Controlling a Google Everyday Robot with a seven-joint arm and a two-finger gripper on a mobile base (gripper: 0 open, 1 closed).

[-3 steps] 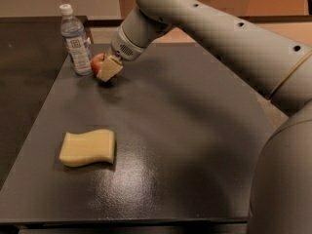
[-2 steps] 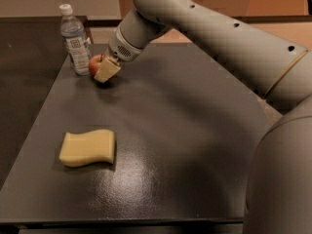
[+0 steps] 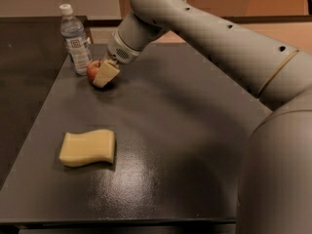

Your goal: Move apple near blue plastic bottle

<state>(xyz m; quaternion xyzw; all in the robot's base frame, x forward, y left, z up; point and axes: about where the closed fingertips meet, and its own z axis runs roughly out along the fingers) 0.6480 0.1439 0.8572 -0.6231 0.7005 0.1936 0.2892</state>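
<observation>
The small red apple (image 3: pixel 93 70) sits at the far left of the dark table (image 3: pixel 161 130), just right of the blue plastic bottle (image 3: pixel 75 39), which stands upright with a white cap. My gripper (image 3: pixel 104 74) is at the apple, its pale finger pad (image 3: pixel 107 73) covering the apple's right side. The apple is low, at or just above the tabletop. The far finger is hidden behind the apple.
A yellow wavy sponge (image 3: pixel 88 147) lies at the front left of the table. My arm (image 3: pixel 209 28) reaches in from the right and its large base (image 3: pixel 278 169) fills the right side. The table's left edge runs close to the bottle.
The gripper and the apple have stayed close to the bottle. The bottle and sponge have not moved.
</observation>
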